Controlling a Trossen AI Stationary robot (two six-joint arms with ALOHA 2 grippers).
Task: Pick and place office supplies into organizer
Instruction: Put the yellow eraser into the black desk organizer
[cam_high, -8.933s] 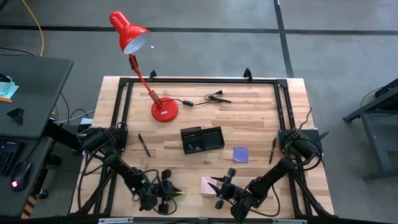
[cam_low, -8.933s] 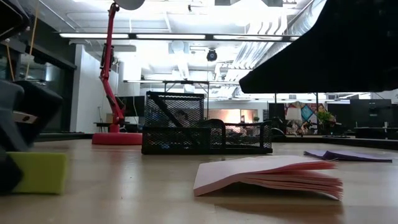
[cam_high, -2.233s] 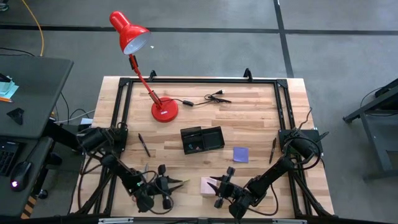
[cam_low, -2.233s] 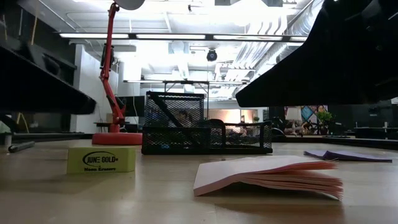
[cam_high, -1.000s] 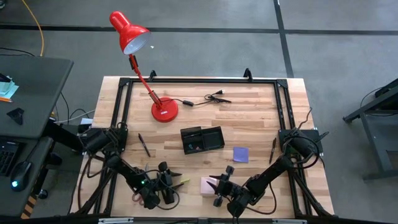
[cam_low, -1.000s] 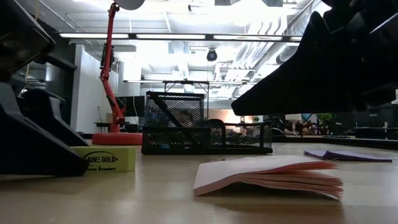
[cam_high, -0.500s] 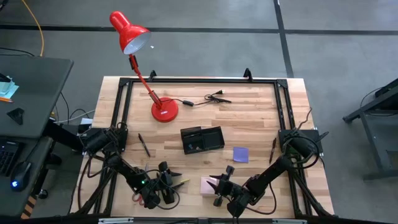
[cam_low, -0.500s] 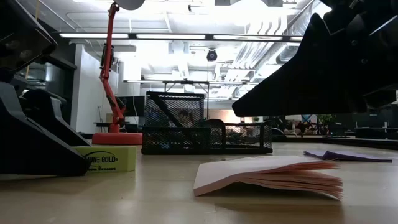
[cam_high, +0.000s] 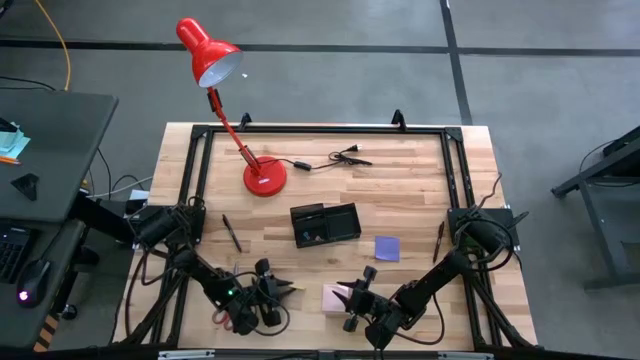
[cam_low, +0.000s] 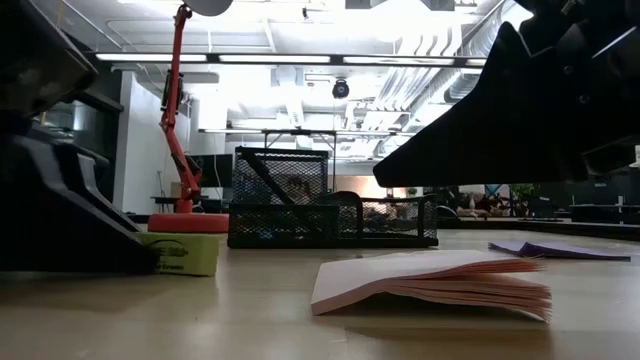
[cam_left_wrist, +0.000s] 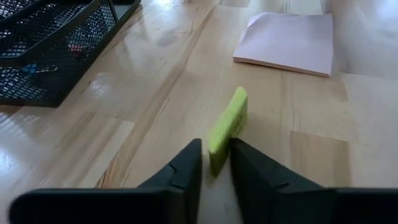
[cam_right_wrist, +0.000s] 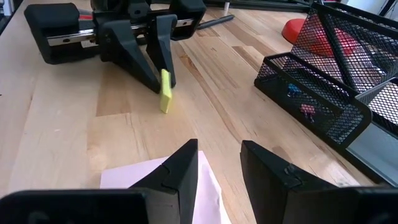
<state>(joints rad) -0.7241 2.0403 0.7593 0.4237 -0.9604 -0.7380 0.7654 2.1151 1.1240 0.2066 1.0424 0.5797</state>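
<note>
A yellow-green eraser (cam_left_wrist: 228, 121) stands on its long narrow edge on the wooden table near the front edge. My left gripper (cam_left_wrist: 214, 149) is shut on it; the right wrist view shows that gripper (cam_right_wrist: 163, 74) too. A pale pink sticky pad (cam_high: 333, 297) lies flat to the eraser's right. My right gripper (cam_right_wrist: 219, 152) hovers open just above the pad's near corner, touching nothing. The black mesh organizer (cam_high: 325, 223) stands at mid-table. A purple pad (cam_high: 387, 248) lies to its right. My left gripper pinches the eraser's two broad faces at the end nearest it (cam_left_wrist: 216, 144), one finger on each side. The fingers come from the table's left, slanting down, and lie along the eraser. The eraser (cam_low: 185, 253) stays upright on its edge on the table.
A black pen (cam_high: 231, 232) lies left of the organizer and another (cam_high: 438, 241) at the right. The red desk lamp (cam_high: 263, 176) and a black cable with plug (cam_high: 335, 158) sit at the back. A black frame runs around the table.
My left gripper has shut on the eraser: its fingers, which stood wide on either side, have closed in against its faces. The eraser has stayed where it was, on the table.
</note>
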